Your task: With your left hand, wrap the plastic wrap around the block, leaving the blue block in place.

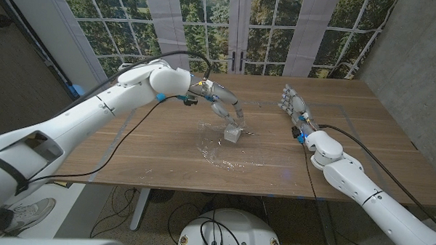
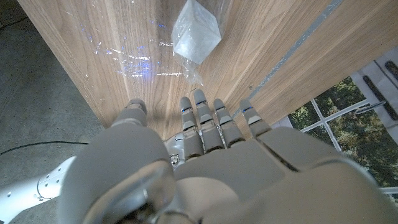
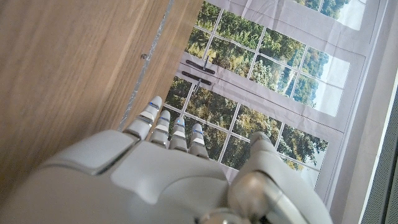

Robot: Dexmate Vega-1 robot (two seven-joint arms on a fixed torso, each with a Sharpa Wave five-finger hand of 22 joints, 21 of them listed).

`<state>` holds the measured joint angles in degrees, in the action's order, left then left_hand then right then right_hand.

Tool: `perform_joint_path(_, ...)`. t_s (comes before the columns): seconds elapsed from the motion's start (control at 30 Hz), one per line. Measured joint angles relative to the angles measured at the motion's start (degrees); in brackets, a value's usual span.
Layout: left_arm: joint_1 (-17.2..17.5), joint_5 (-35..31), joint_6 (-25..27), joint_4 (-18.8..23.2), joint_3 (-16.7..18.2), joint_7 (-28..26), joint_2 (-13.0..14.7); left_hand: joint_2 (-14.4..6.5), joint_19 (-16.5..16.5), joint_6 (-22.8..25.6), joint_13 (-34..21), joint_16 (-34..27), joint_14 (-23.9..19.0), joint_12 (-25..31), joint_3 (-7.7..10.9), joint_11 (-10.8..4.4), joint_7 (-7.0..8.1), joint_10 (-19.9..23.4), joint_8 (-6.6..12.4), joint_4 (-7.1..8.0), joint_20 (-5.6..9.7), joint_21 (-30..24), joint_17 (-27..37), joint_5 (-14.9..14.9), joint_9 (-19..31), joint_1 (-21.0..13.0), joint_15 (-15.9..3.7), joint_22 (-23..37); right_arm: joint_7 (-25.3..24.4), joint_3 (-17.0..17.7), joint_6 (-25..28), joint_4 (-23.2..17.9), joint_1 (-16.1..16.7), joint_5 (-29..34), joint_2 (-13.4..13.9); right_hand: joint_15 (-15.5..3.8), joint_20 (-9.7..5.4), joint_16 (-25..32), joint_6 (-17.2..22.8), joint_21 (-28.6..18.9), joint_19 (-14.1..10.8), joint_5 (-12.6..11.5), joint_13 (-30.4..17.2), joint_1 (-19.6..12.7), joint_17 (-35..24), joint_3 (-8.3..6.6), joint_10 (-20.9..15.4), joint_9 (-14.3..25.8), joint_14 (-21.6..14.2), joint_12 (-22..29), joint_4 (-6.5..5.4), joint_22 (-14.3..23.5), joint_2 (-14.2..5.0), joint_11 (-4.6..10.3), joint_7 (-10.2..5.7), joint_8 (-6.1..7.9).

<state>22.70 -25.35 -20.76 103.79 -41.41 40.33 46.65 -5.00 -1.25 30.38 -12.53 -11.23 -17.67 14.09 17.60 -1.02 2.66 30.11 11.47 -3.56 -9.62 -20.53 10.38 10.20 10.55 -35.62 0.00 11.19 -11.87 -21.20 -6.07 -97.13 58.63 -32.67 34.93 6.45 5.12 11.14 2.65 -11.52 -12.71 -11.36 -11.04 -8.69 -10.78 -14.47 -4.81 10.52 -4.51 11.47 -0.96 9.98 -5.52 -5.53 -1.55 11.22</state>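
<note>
Left hand (image 1: 222, 107) is reaching out over the middle of the wooden desk (image 1: 348, 141), fingers pointing down toward the block (image 1: 233, 132). In the left wrist view the fingers (image 2: 200, 118) are extending side by side and fairly straight, thumb off to one side, nothing between them, so the hand is released and grasping nothing. Fingertips are hovering clear of the block, not touching it.

The block is sitting near the desk center and is already looking whitish and cloudy under plastic wrap (image 2: 193, 59), with a twisted tail of film trailing off one corner toward the fingers. Its colour is not showing through the film. More loose clear wrap is lying crumpled flat on the desk next to the block, toward the near edge, catching glints of light.

Right hand (image 1: 295, 105) is waiting well apart from the block on the right part of the desk, fingers stretched out and slightly apart, holding nothing, so it is released too. In the right wrist view its fingers (image 3: 163, 127) are pointing toward the windows (image 3: 261, 74) behind the desk.

A black cable (image 1: 130, 127) is hanging from the left arm across the desk's left part.
</note>
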Motion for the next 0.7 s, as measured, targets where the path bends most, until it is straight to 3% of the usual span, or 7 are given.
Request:
perform_joint_path(0.17, 2.57, -1.47, -0.40, 3.11, 1.74, -2.24, 2.27, 1.02, 0.00, 1.10, -0.14, 0.22, 0.34, 0.12, 0.21, -0.65, 0.31, 0.58, 0.45, -1.53, 0.00, 0.00, -0.26, 0.00, 0.00, -1.48, -0.34, 0.00, -0.84, -0.37, -0.01, -1.19, 0.88, 0.64, -0.23, 0.00, 0.00, 0.00, 0.00, 0.00, 0.00, 0.00, 0.00, 0.00, 0.00, 0.00, 0.00, 0.00, 0.00, 0.00, 0.00, 0.00, 0.00, 0.00, 0.00, 0.00)
perform_joint_path(0.27, 3.91, -1.73, -0.50, 4.75, 2.47, -2.45, 3.42, 2.10, 0.01, 2.04, -0.38, 0.59, 1.27, 0.05, 0.29, -1.53, 1.25, -0.35, 0.45, -2.95, 0.00, 0.59, -0.27, 0.00, 0.00, -2.56, -0.94, -0.27, -1.34, -0.40, -0.34, -1.33, 1.02, 1.05, -0.27, 0.00, 0.00, 0.00, 0.00, 0.00, 0.00, 0.00, 0.00, 0.00, 0.00, 0.00, 0.00, 0.00, 0.00, 0.00, 0.00, 0.00, 0.00, 0.00, 0.00, 0.00)
perform_joint_path(0.4, 5.79, -5.12, -1.58, 6.94, 3.30, -4.04, 4.89, 3.11, 0.06, 4.24, -0.67, 1.00, 4.37, -1.00, 0.24, -1.63, 1.93, -3.57, 0.88, -4.40, 0.02, 1.26, -0.09, 0.00, 0.27, -4.03, -0.40, -0.27, -1.93, -0.91, -1.24, -2.24, 2.43, 1.65, -0.82, 0.00, 0.00, 0.00, 0.00, 0.00, 0.00, 0.00, 0.00, 0.00, 0.00, 0.00, 0.00, 0.00, 0.00, 0.00, 0.00, 0.00, 0.00, 0.00, 0.00, 0.00)
perform_joint_path(0.67, 9.84, -8.34, -2.16, 10.51, 5.07, -5.37, 6.91, 4.23, 1.50, 5.50, -1.08, 1.30, 8.88, -2.34, -0.40, -1.34, 2.06, -9.17, 0.88, -5.04, -0.19, 2.35, -0.09, 0.44, 0.27, -5.15, 1.02, -0.27, -2.81, -1.21, -3.55, -2.61, 3.57, 2.75, -1.27, -0.25, 0.13, 0.00, 0.00, 0.00, -0.13, 0.00, 0.00, 0.00, 0.00, 0.00, 0.00, 0.00, -0.24, 0.00, 0.00, 0.00, 0.00, 0.00, 0.00, 0.00)
perform_joint_path(0.7, 10.35, -12.92, -2.66, 10.85, 5.27, -8.37, 7.10, 4.23, 1.50, 5.63, -1.18, 1.30, 9.09, -2.50, -0.42, -1.34, 1.93, -9.57, 0.88, -5.06, -0.19, 2.35, -0.09, 0.44, 0.40, -5.15, 0.99, -0.27, -2.88, -1.31, -3.83, -2.83, 4.57, 2.91, -1.77, -0.32, 0.21, 0.00, 0.00, 0.00, -0.20, 0.00, 0.00, 0.00, 0.00, 0.00, 0.00, 0.00, -0.31, 0.00, 0.00, 0.00, 0.00, 0.00, 0.00, 0.00)
